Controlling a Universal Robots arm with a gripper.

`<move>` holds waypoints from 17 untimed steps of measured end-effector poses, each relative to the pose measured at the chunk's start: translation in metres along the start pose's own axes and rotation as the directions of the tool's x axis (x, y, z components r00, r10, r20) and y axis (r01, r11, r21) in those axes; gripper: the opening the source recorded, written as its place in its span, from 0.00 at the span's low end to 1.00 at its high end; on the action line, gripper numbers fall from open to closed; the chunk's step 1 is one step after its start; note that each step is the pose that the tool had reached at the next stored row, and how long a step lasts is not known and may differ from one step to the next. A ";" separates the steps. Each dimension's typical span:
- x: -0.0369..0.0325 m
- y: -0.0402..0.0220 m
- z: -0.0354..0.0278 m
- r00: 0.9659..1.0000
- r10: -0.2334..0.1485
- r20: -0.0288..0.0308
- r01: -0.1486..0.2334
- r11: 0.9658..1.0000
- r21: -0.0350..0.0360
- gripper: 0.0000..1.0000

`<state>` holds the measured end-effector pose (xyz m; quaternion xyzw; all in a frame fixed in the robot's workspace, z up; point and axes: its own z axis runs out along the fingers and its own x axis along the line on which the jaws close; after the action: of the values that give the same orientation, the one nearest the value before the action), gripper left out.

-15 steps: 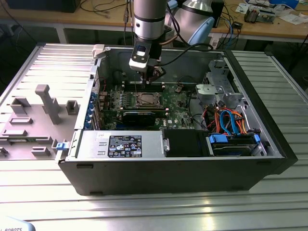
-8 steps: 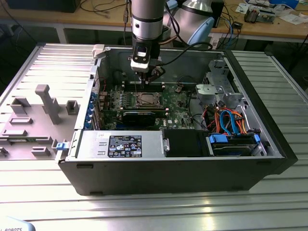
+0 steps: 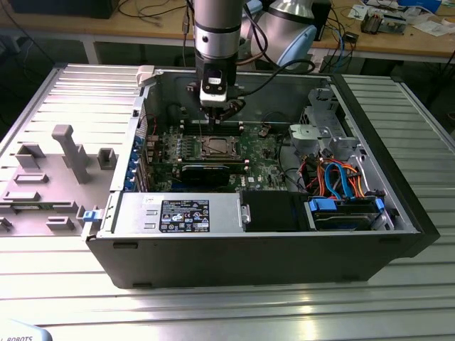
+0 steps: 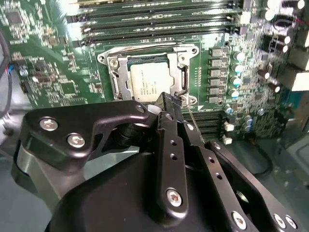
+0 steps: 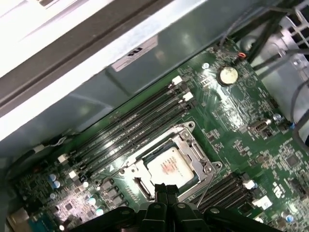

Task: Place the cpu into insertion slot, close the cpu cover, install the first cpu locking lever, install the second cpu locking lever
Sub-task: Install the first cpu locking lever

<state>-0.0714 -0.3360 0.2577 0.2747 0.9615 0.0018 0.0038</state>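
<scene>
Second wrist view | gripper (image 4: pixel 169 103) fingers pressed together, nothing seen between | tips at cover (image 4: pixel 119 77) edge | cpu (image 4: pixel 149 84) inside cover opening, just beyond tips

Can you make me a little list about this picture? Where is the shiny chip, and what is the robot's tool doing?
place: open computer case on a ribbed metal table
cpu: lying in the insertion slot on the green board
cpu cover: silvery frame, flat around the cpu
tool: hovering at the slot's edge, close beside the cpu
wire lever: thin, sticking out beside the slot
</scene>
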 end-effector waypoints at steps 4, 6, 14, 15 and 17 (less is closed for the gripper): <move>0.0000 0.0000 0.0004 0.993 -0.119 0.000 0.119 0.993 -0.001 0.11; -0.0001 0.0001 0.0006 0.982 -0.191 0.001 0.191 0.982 -0.002 0.11; 0.0111 -0.0071 0.0007 0.972 -0.234 0.002 0.234 0.972 -0.003 0.11; 0.0119 -0.0075 0.0008 0.970 -0.242 0.002 0.242 0.970 -0.003 0.11; 0.0120 -0.0076 0.0009 0.962 -0.272 0.001 0.272 0.962 -0.003 0.11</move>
<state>-0.0856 -0.3361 0.2566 0.1403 0.9901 0.0026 0.0049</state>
